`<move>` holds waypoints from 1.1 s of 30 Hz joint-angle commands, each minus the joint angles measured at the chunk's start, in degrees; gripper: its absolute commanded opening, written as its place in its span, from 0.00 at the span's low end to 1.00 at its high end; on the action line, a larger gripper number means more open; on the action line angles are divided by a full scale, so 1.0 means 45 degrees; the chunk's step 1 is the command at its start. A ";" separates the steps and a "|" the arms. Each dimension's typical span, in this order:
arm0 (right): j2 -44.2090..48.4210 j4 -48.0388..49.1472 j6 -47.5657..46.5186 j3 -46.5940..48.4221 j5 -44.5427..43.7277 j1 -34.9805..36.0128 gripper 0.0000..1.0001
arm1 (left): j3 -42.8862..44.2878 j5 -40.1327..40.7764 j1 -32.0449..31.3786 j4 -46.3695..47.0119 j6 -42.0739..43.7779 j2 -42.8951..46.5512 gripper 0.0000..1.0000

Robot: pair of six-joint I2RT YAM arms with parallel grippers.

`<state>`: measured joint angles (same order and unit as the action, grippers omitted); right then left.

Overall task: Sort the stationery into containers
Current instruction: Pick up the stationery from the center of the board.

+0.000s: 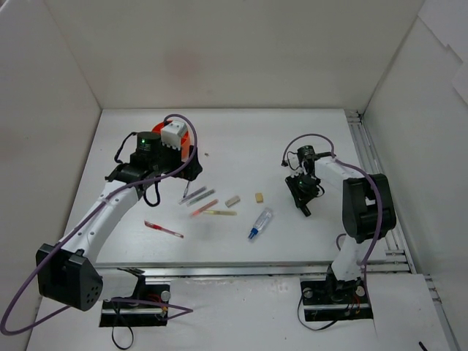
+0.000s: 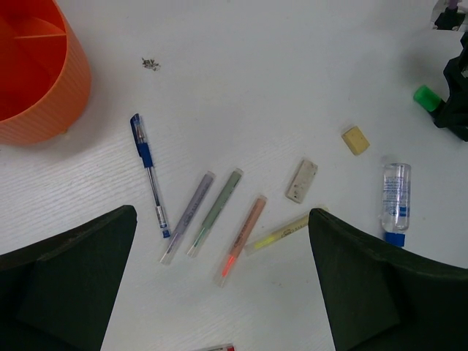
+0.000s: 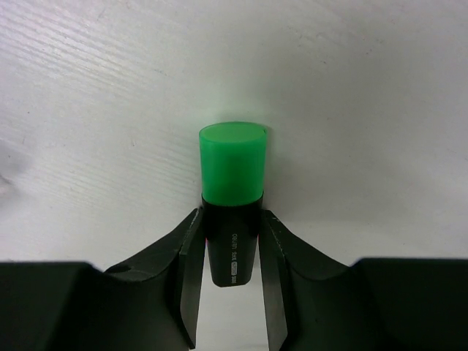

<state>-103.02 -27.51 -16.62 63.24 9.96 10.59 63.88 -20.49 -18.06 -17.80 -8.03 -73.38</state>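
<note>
**Left wrist view.** The left end effector (image 2: 223,218) stood open over the table (image 2: 278,66), its fingers (image 2: 73,278) spread wide at the lower corners and holding nothing. The orange organizer (image 2: 44,102) sat at the upper left, partly cut by the frame edge. Just below and right of it lay a blue pen (image 2: 148,170). Toward the centre lay a grey pen (image 2: 188,217), a green pen (image 2: 216,212), an orange pen (image 2: 241,240) and a yellow pen (image 2: 281,232), fanned side by side. An eraser (image 2: 301,180) lay right of these, a smaller eraser (image 2: 355,140) further to the upper right, and a blue-capped tube (image 2: 395,201) at the right.

**Right wrist view.** The right end effector (image 3: 230,227) was closed on a black highlighter (image 3: 232,164), whose green cap stuck out past the fingertips. Whether it touched the table could not be told.

**Top view.** The right arm stood right of centre, well apart from the organizer. A red pen (image 1: 164,229) lay alone at the lower left of the group.
</note>
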 commanded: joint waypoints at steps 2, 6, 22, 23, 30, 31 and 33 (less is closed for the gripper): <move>0.0296 -0.0255 0.0216 0.0067 0.0346 -0.0068 0.05 | 0.0688 0.0178 -0.0068 0.0343 0.0203 0.0272 1.00; 0.1075 0.0036 0.0393 0.0028 0.0250 0.0282 0.00 | 0.0552 0.0004 -0.0068 0.0362 0.0028 0.0565 1.00; 0.8520 0.4628 -0.0174 -0.2786 0.4801 0.3172 0.00 | 0.0278 -0.5547 -0.1627 0.3662 -0.3116 0.0898 1.00; 0.8480 0.4648 -0.0173 -0.2688 0.4819 0.3483 0.00 | 0.0316 -0.5254 -0.2133 0.3702 -0.3291 0.0898 1.00; 0.8461 0.5839 0.0684 -0.2395 0.3983 0.4755 0.00 | 0.0160 -0.3518 -0.3523 0.4562 -0.4425 -0.0058 1.00; 0.8422 0.5839 0.0744 -0.2355 0.3863 0.4891 0.00 | 0.0277 -0.3223 -0.3660 0.4465 -0.4523 -0.0350 1.00; 0.8305 0.5898 0.0919 -0.2200 0.3570 0.5164 0.00 | 0.0414 -0.2308 -0.4108 0.4367 -0.4815 -0.0605 0.98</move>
<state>-65.25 -6.13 -14.57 50.74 28.27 32.51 63.05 -36.64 -34.44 -2.20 -26.39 -74.81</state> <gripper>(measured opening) 0.291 0.987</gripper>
